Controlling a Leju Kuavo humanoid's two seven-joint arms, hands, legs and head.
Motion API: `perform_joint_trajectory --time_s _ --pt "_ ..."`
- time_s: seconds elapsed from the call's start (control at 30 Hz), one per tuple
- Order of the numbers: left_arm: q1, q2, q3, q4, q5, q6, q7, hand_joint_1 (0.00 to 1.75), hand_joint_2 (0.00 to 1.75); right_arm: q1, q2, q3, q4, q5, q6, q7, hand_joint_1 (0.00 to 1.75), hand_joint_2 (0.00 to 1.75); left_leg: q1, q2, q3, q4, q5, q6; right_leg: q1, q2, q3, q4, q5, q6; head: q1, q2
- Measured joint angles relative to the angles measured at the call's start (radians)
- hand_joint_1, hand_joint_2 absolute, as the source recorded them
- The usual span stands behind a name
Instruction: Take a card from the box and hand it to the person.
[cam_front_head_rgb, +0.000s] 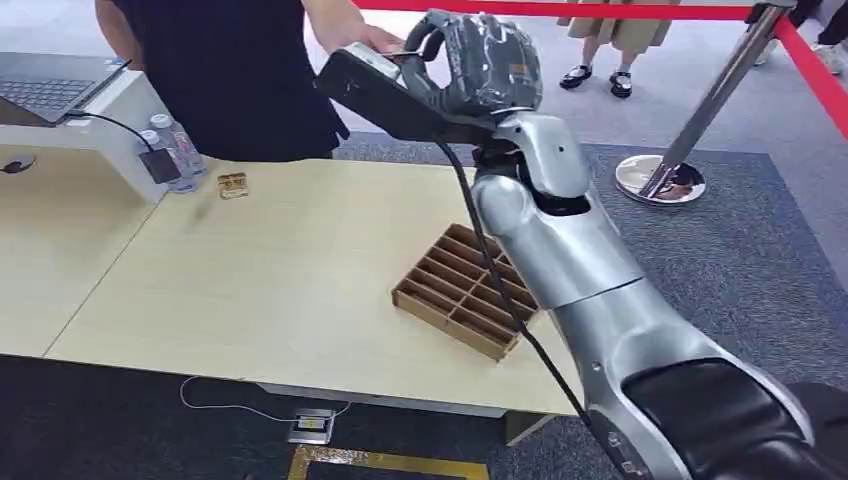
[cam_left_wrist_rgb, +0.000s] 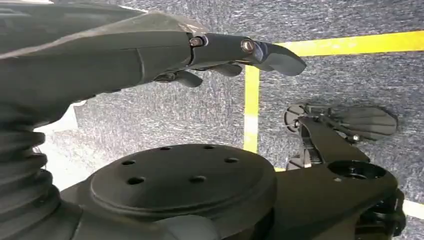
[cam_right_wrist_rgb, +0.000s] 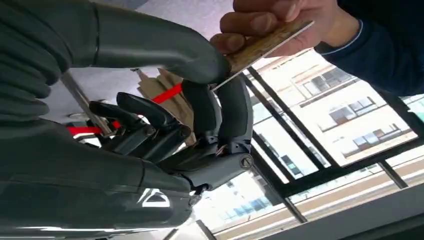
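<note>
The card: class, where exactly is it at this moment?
In the right wrist view the card is pinched by the right robot hand while the person's hand grips it too, raised beyond the table's far edge.

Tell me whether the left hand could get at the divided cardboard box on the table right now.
Probably not as things stand: the left hand hangs over the carpeted floor, while the box sits on the table under the raised right arm.

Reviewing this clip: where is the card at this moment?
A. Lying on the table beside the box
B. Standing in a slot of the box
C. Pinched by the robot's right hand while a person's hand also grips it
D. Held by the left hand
C: the right wrist view shows the card between the right hand thumb and fingers, with the person's hand gripping it too.
</note>
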Motion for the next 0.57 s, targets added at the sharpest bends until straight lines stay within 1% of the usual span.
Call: perform_joint_trajectory --time_s 0.57 --pt "0.000 0.000 -0.001 0.000 -0.004 0.000 0.003 0.00 1.75 -0.008 -0.006 0.001 0.026 -0.003 -0.009 0.000 1.75 1.75 0.000 0.000 0.000 0.000 0.000 0.000 0.000 0.000 0.000 0.000 0.000 0.000 0.000 0.000"
